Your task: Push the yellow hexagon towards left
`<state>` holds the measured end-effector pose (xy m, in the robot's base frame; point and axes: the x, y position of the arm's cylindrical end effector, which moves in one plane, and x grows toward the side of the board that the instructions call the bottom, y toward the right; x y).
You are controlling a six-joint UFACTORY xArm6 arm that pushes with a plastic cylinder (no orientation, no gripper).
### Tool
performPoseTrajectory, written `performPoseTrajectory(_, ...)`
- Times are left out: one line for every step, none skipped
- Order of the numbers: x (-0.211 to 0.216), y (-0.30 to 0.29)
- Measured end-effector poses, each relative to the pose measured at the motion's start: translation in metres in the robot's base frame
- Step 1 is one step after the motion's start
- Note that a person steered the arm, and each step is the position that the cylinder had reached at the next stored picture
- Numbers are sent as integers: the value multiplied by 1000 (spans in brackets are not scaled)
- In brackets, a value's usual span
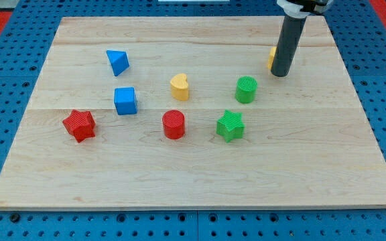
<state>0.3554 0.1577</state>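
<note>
Touching the yellow hexagon (272, 57) from the view's right, my tip (279, 73); no claw in view

Wooden board (200, 177) on blue pegboard (5, 53). On it: blue triangle (117, 61), blue cube (125, 101), red star (80, 125), red cylinder (173, 124), yellow heart (179, 86), green cylinder (246, 89), green star (230, 126), yellow hexagon (272, 58) mostly hidden.

Yellow hexagon (272, 57) lies near the board's upper right, mostly hidden behind the dark rod (287, 43)
</note>
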Motion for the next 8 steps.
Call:
performPoseTrajectory(0,6)
performPoseTrajectory(18,51)
performPoseTrajectory(10,80)
performPoseTrajectory(-5,49)
performPoseTrajectory(-25,16)
performPoseTrajectory(-84,15)
performPoseTrajectory(-114,15)
performPoseTrajectory(-133,41)
